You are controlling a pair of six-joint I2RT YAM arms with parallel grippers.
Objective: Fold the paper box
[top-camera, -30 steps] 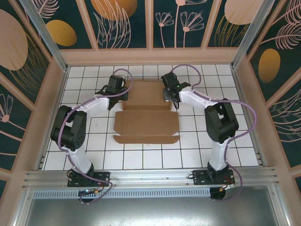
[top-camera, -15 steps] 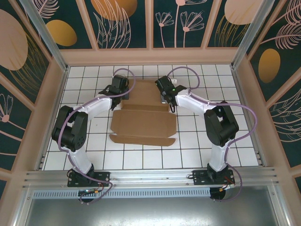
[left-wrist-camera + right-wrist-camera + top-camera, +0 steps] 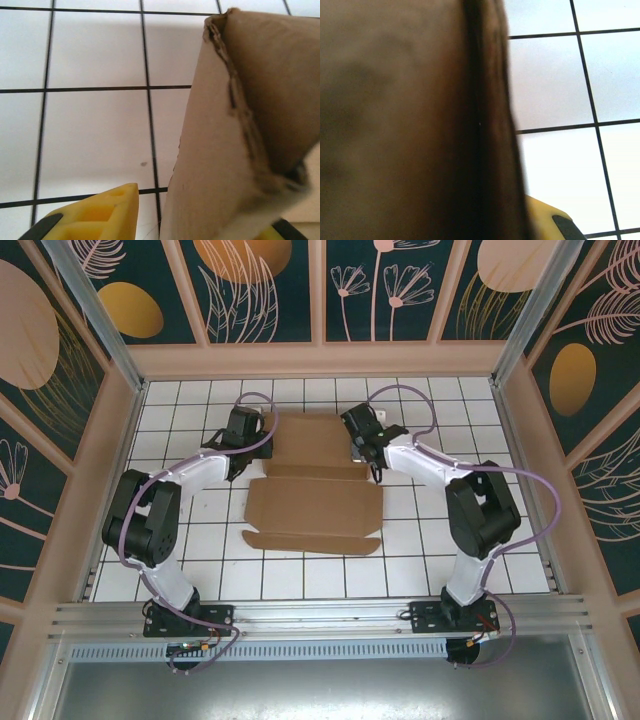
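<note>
The left hand [image 3: 242, 438] is held apart around the raised left flap of the box [image 3: 312, 502]; bare tile is seen between its yellow finger [image 3: 97, 217] and the cardboard. The right hand [image 3: 364, 443] is set close against the right flap, but whether it is clamped cannot be told. The box is spread mid-counter [image 3: 200, 560], its far panel between the hands. The cardboard is judged light and stiff, yet easily creased or torn. Flaps are best taken near their scored folds.
</note>
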